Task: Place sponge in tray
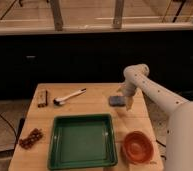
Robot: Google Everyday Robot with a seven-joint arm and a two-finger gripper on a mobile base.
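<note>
The sponge (116,101) is a small flat blue-grey pad lying on the wooden table (92,107), right of centre. The tray (83,141) is a large dark-green square tray at the front middle of the table, with nothing in it. My gripper (127,102) hangs from the white arm just to the right of the sponge, low over the table and very close to the sponge's right edge.
A round orange-red bowl (138,147) sits at the front right, beside the tray. A white-handled brush (70,96) and a brown block (43,98) lie at the back left. A dark reddish cluster (30,138) lies at the front left edge.
</note>
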